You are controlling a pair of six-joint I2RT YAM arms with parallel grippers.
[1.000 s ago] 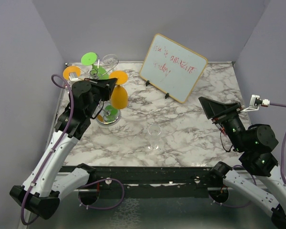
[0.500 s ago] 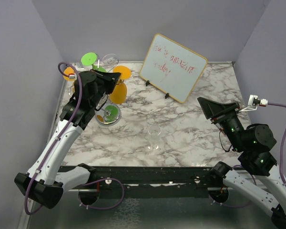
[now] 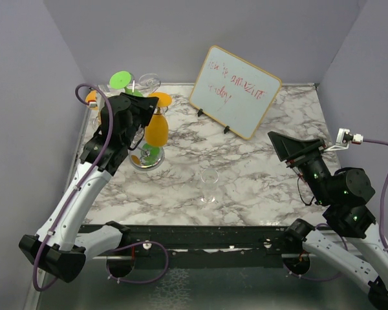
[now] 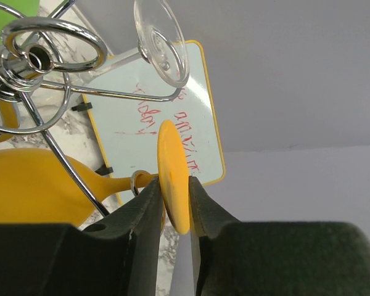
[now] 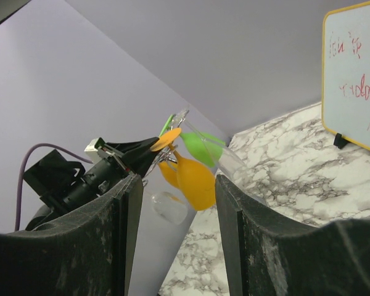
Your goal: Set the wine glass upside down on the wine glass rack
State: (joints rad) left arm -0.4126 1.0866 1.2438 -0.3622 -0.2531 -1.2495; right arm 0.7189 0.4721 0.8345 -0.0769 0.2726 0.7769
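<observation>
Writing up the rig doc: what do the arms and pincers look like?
The left arm and right arm match: white links, black joints, a purple cable looped along each. The left pincer and right pincer are black, wedge-shaped. The right arm's joints carry green lights.

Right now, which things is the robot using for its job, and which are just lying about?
For the job:
orange plastic wine glass, bowl-down
silver wire wine glass rack
left claw, around the glass's foot

Just lying about:
clear wine glass standing on the marble table
white board with red writing
green plastic glasses already on the rack
right claw, open and empty
</observation>
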